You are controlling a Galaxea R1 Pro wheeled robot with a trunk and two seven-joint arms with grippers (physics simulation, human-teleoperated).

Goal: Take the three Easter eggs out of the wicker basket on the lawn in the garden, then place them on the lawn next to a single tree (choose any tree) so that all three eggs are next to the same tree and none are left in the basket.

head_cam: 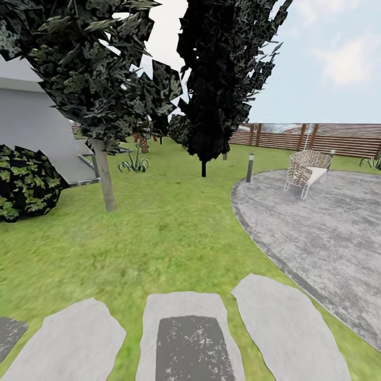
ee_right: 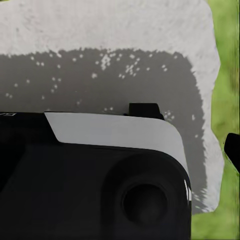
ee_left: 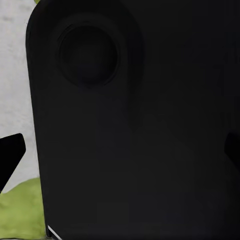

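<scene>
Both claws are hard to read. In the left wrist view a dark fingertip (ee_left: pixel 11 152) pokes in at one edge, and in the right wrist view another dark tip (ee_right: pixel 233 150) shows at the border, but whether either claw is spread or closed I cannot tell; nothing appears to be held. The robot's black body (ee_left: pixel 135 130) sits right in front of the left camera, and its black and white housing (ee_right: pixel 100 165) lies before the right one, so I judge both arms to be tucked close against the trunk, pointing down.

Beneath the right arm lies a pale stepping stone (ee_right: pixel 100 35) carrying the robot's shadow, with the lawn (head_cam: pixel 174 227) alongside. In the head view, stepping stones (head_cam: pixel 185 338) run across at 6 o'clock. The tree (head_cam: pixel 104 180), with its grey-brown trunk, stands at about 10 o'clock, a dark cypress-like tree (head_cam: pixel 211 79) at 12 o'clock, a gravel patio (head_cam: pixel 317 238) at 3 o'clock with a woven chair (head_cam: pixel 307 169), and a wooden fence (head_cam: pixel 317 137) behind.

The eggs and the basket are nowhere in these pictures, so the robot is probably on its way. By my guess, fist-sized eggs would be light, smooth and prone to roll; a gentle grip across the widest part seems safest.
</scene>
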